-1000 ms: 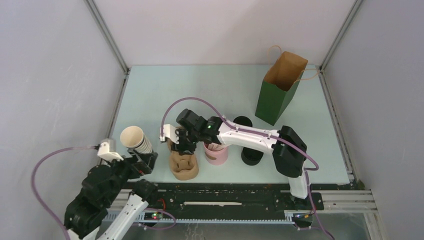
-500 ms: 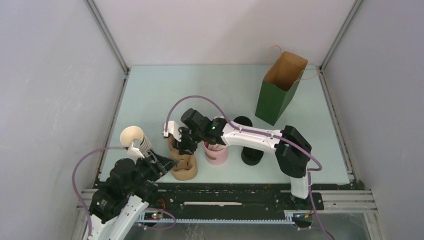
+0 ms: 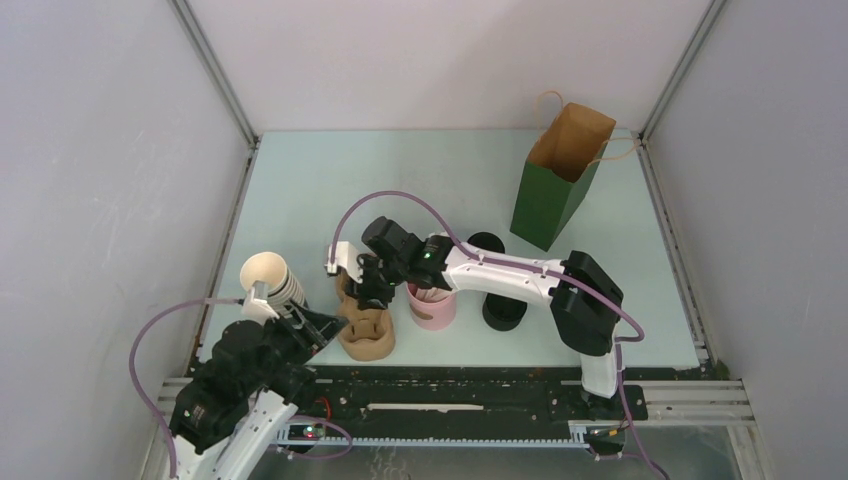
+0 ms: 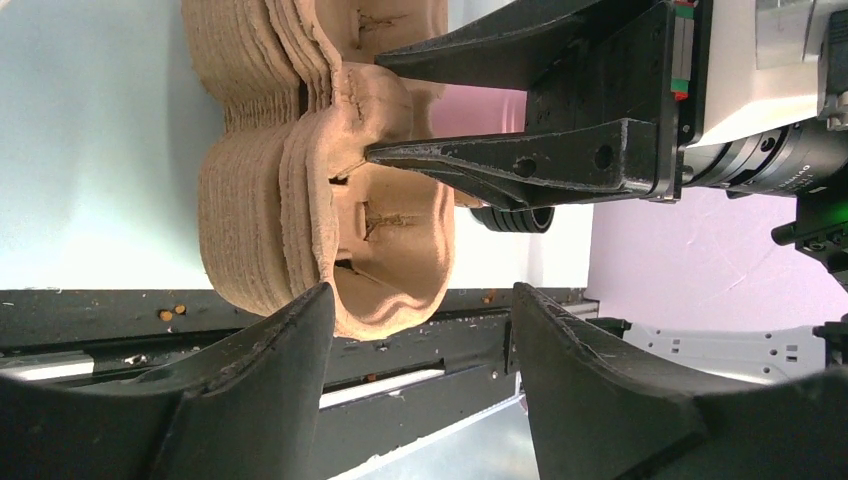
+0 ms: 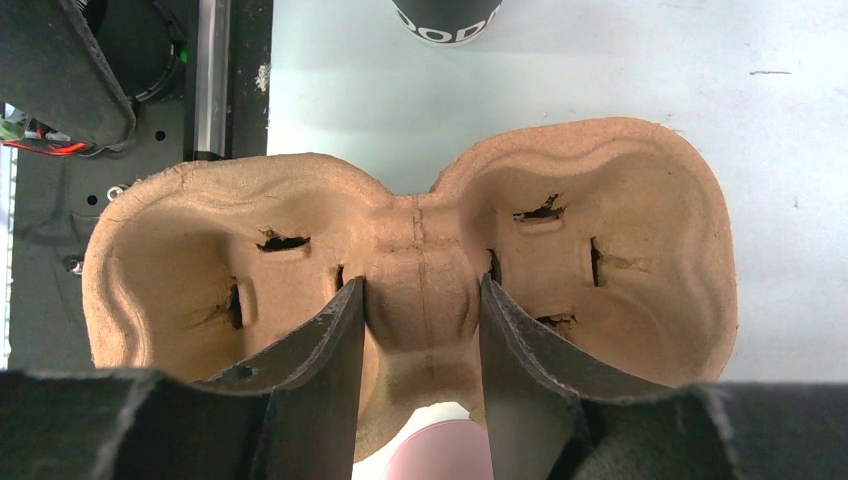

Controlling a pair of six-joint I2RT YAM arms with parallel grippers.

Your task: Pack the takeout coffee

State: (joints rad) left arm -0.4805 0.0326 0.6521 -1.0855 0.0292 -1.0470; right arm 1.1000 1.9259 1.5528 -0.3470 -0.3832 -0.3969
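Observation:
The takeout coffee (image 3: 487,242), a small black lidded cup, stands behind my right forearm, partly hidden. A stack of brown pulp cup carriers (image 3: 368,342) sits at the table's front edge. My right gripper (image 3: 368,292) is down on it, shut on the top carrier's (image 5: 600,230) centre ridge, one finger in each well (image 5: 420,300). My left gripper (image 3: 330,325) is open and empty at the stack's near left end. In the left wrist view (image 4: 420,300) its jaws stand wide, one fingertip (image 4: 315,300) by the stack (image 4: 290,200).
A pink straw holder (image 3: 432,306) stands right of the carriers. A squat black lid stack (image 3: 503,312) is further right. A ribbed cup stack (image 3: 270,276) with a cream inside stands left. An open green paper bag (image 3: 560,180) is at the back right.
My left arm has swung in from the left, bringing its open gripper up to the carrier stack. My right gripper has stayed on the top carrier.

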